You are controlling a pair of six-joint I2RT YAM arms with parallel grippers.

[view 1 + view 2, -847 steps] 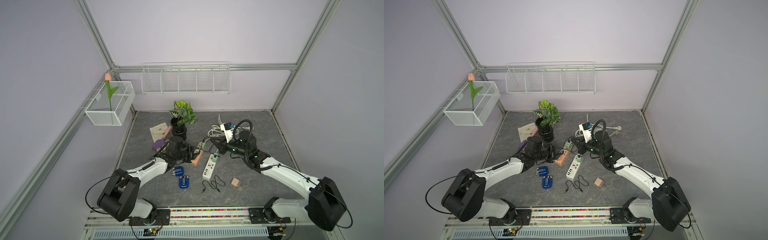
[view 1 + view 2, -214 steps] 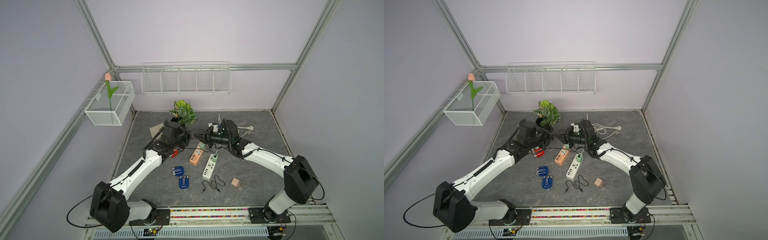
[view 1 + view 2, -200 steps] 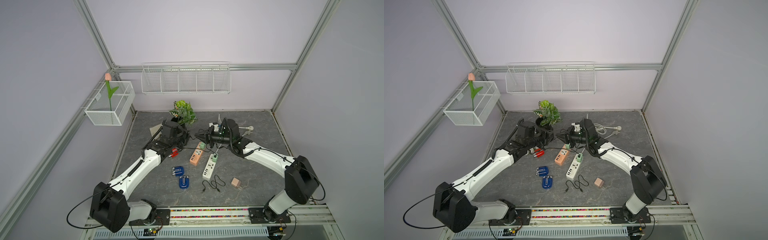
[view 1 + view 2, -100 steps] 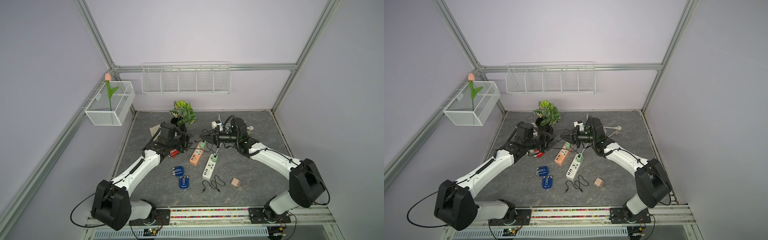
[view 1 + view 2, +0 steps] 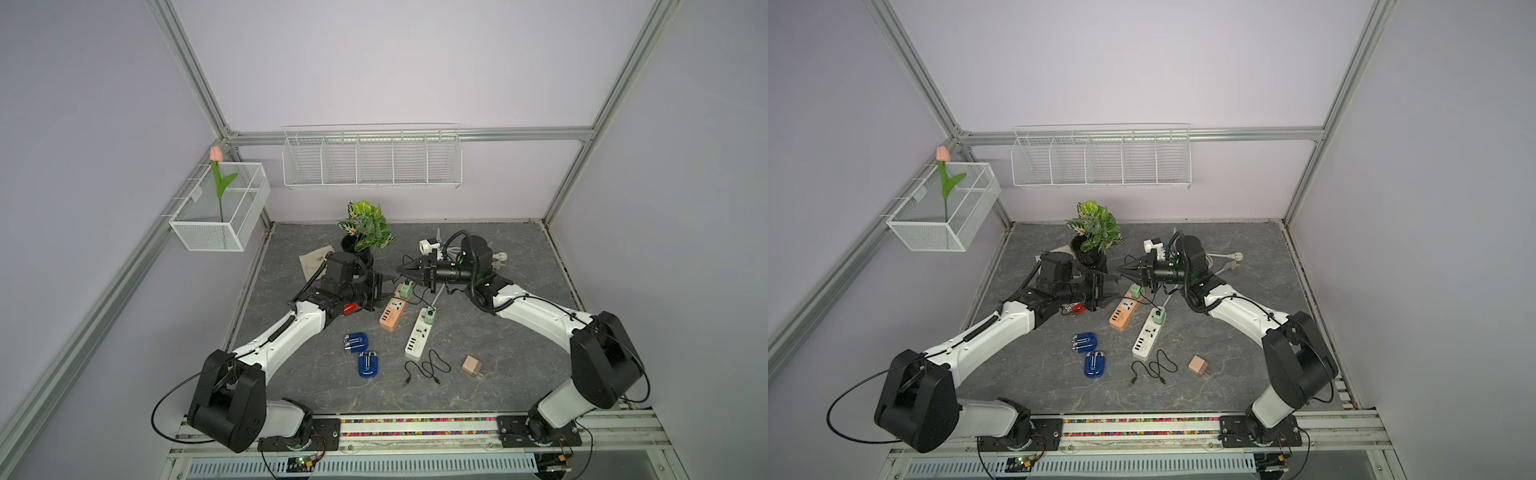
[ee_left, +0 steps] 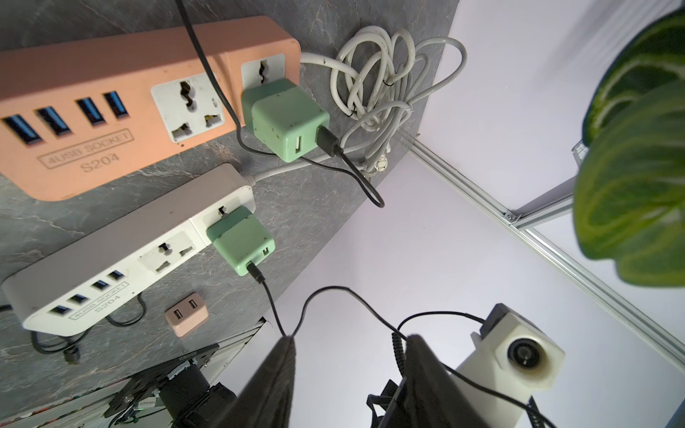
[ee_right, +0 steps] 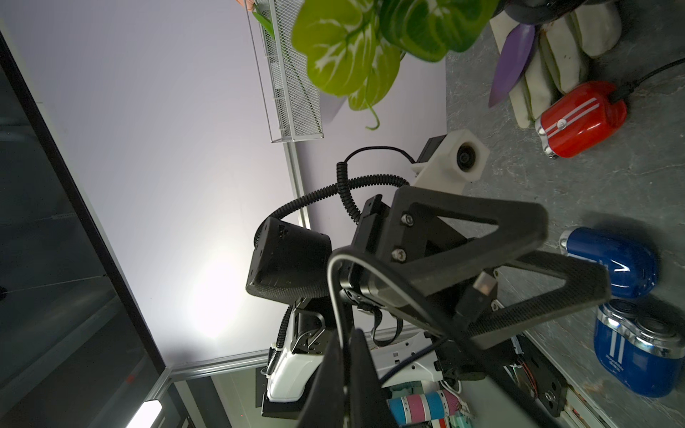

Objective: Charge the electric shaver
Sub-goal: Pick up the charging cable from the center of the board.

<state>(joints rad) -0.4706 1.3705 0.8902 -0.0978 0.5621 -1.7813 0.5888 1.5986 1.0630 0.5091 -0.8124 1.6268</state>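
Between the clenched fingers of the right gripper [image 5: 402,270] runs a black USB cable [image 7: 467,307]. Its metal plug [image 7: 485,285] pokes out between the parted fingers of the left gripper [image 5: 387,287], which grip nothing. Under both tips sits a green adapter [image 5: 406,289] on the orange power strip [image 5: 392,313]. Back behind the left fingers, beside that wrist, the red electric shaver [image 7: 578,118] lies on the table [image 5: 498,374], a cord in its end.

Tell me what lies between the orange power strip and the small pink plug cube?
A long white plastic power strip; both top views show it.
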